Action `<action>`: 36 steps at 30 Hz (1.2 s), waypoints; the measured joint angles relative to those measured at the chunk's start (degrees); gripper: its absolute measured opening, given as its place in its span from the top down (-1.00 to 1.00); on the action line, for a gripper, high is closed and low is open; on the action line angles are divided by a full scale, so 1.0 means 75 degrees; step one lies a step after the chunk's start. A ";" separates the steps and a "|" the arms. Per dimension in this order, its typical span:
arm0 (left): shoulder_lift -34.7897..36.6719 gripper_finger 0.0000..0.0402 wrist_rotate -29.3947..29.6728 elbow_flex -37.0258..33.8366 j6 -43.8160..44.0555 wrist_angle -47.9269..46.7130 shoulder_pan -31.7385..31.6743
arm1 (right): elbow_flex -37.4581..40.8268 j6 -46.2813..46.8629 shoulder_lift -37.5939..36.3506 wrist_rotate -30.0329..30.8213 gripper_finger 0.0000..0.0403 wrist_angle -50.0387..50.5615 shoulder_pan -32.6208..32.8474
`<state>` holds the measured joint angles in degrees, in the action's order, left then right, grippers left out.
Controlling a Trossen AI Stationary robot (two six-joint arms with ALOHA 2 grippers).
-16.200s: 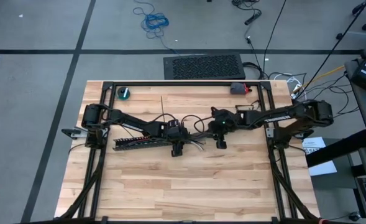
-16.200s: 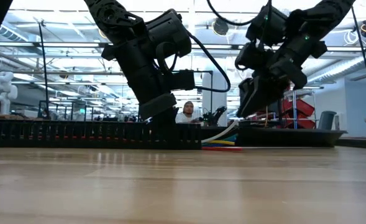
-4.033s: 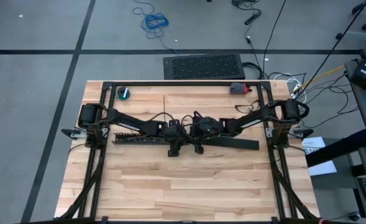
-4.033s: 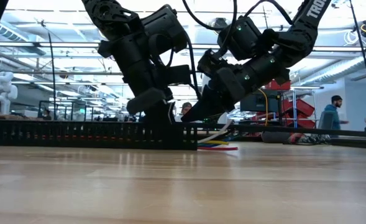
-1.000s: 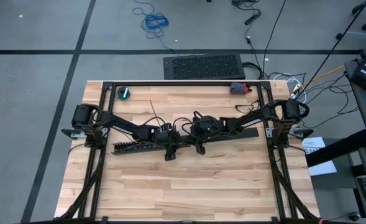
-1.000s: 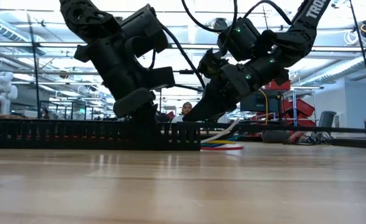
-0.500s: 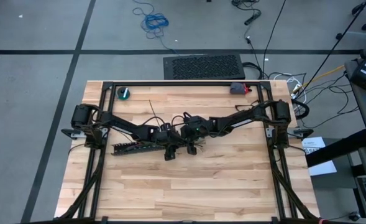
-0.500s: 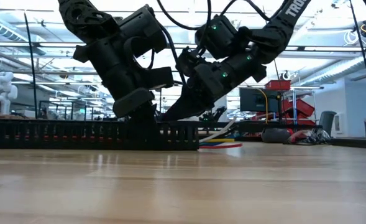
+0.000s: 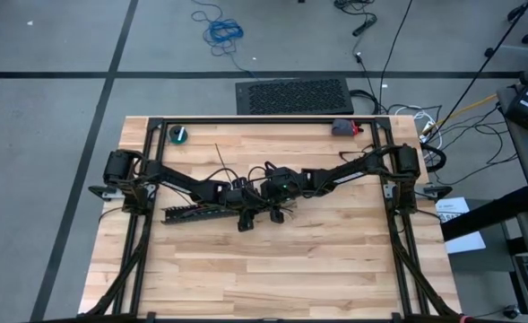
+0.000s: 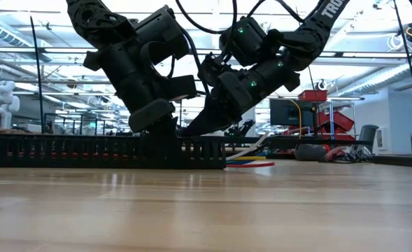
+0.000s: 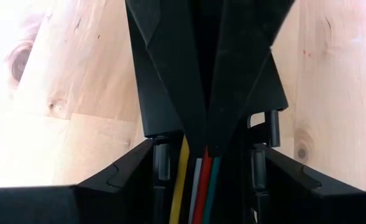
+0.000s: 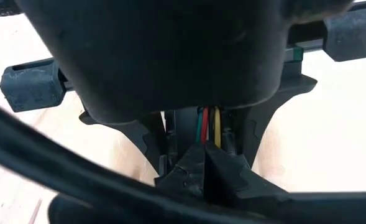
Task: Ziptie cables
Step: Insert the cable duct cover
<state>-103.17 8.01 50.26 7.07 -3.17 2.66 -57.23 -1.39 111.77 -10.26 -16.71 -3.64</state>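
A black slotted duct (image 9: pixel 192 211) lies on the wooden table, left of the middle. The cables (image 11: pixel 198 186), thin yellow, white, red and green wires, run along inside it, and their ends (image 10: pixel 251 162) stick out of its right end onto the wood. My left gripper (image 9: pixel 244 215) straddles the duct near that end. My right gripper (image 11: pixel 204 146) is shut and slants down into the duct just beyond the left one. A thin dark strip (image 9: pixel 220 160), possibly a ziptie, points from the duct toward the far edge. My left gripper holds the duct's two side walls (image 11: pixel 161 158) between its fingers, one finger outside each wall, near the duct's right end. It comes slanting down from the table's left, along the duct, which lies flat on the table. My right gripper sets its shut fingertips (image 12: pixel 204 163) on the cables (image 12: pixel 209 121) inside the duct. It comes slanting down from the table's right, along the wires. The left arm's wrist hides the rest of the spot.
A small green and dark roll (image 9: pixel 181 135) lies at the far left. A grey and red object (image 9: pixel 344 127) lies at the far right. Black frame rails (image 9: pixel 264 119) edge the table. Bare wood (image 9: pixel 272 269) fills the near half.
My right gripper, partly open at first and now shut, has gone toward the table's left until its tip came close to the left gripper at the duct's right end. Then it kept still. The duct and the cables have stayed where they were.
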 joint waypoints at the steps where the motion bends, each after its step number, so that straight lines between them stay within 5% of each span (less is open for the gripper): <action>1: 0.0000 -0.12 0.0000 0.0000 0.0000 -0.0002 0.0000 | -0.0003 0.0003 -0.0008 -0.0003 1.00 0.0000 0.0000; 36: -0.0001 -0.12 -0.0041 0.0012 -0.0052 -0.0012 -0.0001 | 0.0017 -0.0104 -0.0951 0.0386 1.00 0.0607 0.0029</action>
<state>-103.18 7.70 50.35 6.68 -3.26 2.65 -57.10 -2.17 104.63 -7.37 -12.16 -3.42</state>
